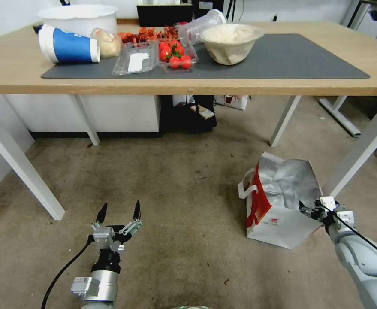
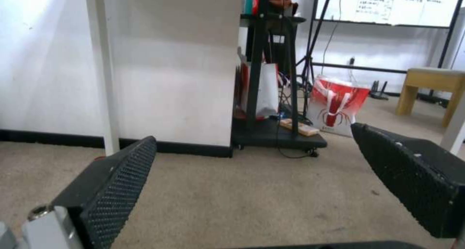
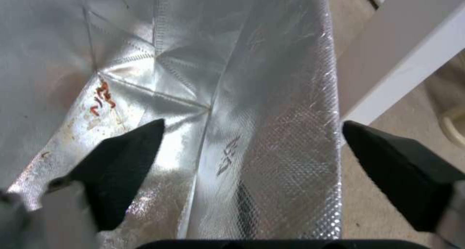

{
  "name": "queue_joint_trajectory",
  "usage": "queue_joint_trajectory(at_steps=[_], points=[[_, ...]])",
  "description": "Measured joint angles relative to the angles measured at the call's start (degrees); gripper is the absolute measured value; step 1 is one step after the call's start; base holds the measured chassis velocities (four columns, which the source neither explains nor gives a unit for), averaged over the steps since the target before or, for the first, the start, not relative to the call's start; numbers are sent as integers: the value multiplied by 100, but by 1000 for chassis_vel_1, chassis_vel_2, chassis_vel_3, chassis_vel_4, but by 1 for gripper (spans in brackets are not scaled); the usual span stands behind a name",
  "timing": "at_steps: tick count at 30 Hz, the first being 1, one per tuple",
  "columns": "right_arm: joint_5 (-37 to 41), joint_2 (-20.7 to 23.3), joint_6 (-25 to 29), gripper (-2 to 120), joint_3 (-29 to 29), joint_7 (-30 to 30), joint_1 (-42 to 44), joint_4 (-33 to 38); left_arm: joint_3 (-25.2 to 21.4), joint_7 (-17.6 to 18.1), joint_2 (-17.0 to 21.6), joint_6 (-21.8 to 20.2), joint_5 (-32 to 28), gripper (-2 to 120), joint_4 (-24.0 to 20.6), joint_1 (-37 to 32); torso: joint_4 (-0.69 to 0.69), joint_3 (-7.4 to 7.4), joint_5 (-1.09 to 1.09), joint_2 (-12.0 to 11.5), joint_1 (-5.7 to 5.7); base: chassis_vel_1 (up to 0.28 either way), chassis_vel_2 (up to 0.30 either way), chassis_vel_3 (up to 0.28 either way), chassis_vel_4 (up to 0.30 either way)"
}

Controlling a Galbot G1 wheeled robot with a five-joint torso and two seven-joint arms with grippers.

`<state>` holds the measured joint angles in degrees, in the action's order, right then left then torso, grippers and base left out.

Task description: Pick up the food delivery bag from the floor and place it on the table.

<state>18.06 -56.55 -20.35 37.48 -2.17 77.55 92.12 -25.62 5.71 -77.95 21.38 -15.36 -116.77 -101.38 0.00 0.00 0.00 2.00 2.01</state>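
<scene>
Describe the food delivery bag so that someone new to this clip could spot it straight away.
Start at the table with the dark grey mat; on the floor in front of it, by its white leg on the robot's right, stands the food delivery bag. The right gripper is at its open rim. Silver foil lining, a red side panel and white strap handles set it apart.

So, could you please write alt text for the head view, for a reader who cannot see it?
The right gripper, open, reaches the rim of the food delivery bag standing on the floor, its foil-lined mouth open. The left gripper hovers open above the carpet. Behind stands the table, with tomatoes, a bowl and a cup.
</scene>
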Motion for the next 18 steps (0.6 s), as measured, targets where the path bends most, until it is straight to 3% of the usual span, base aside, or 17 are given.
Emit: queue_joint_trajectory(at_steps=[6,13,18], points=[[19,-14,-22,78,1,0,37,12,-2,16,-1,12,-1,100,-13,-2,0,0,0,0,0,0,0,0,0],[53,-47,-30,49,23,7,96,8,-5,25,14,77,-9,100,-20,-8,0,0,0,0,0,0,0,0,0],[53,-48,-30,36,28,9,114,2,-7,37,29,98,-11,100,-20,-14,0,0,0,0,0,0,0,0,0]])
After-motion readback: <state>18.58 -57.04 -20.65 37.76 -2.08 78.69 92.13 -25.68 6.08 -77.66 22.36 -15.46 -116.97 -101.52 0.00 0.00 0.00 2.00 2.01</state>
